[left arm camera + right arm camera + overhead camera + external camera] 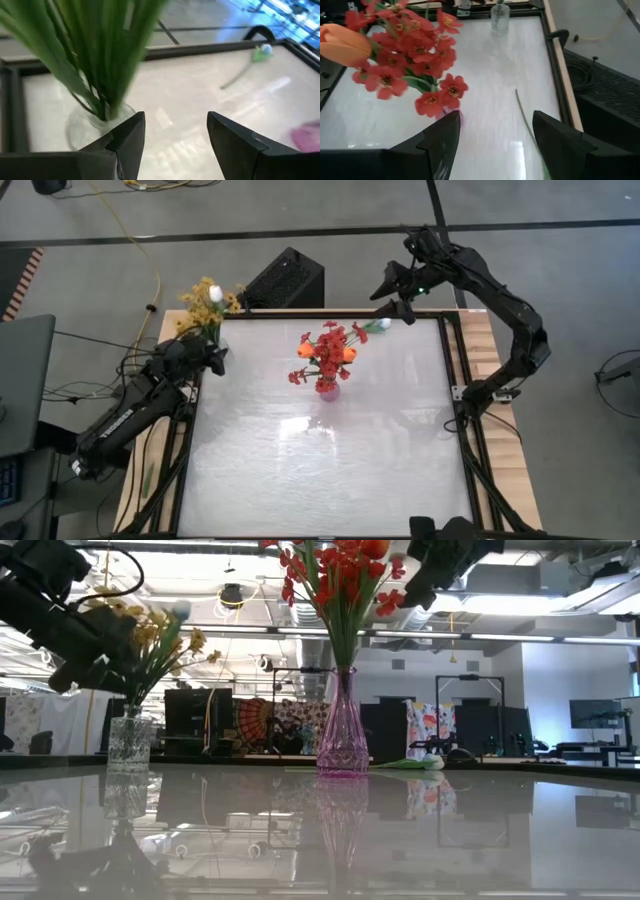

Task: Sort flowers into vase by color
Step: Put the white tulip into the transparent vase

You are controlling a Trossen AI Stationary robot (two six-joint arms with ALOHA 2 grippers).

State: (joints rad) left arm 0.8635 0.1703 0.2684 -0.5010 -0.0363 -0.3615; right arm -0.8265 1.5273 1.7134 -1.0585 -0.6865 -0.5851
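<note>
White table (330, 470): pink vase (328, 388), clear vase (128, 744), loose white flower (375, 326).

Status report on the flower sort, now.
Left gripper open beside clear vase. Right gripper open above white flower lying on table. Nothing in the way.

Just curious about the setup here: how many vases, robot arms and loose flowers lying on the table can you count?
Vases: 2, a pink vase and a clear vase
Robot arms: 2
Loose flowers on the table: 1, a white flower
Total: 5
</note>
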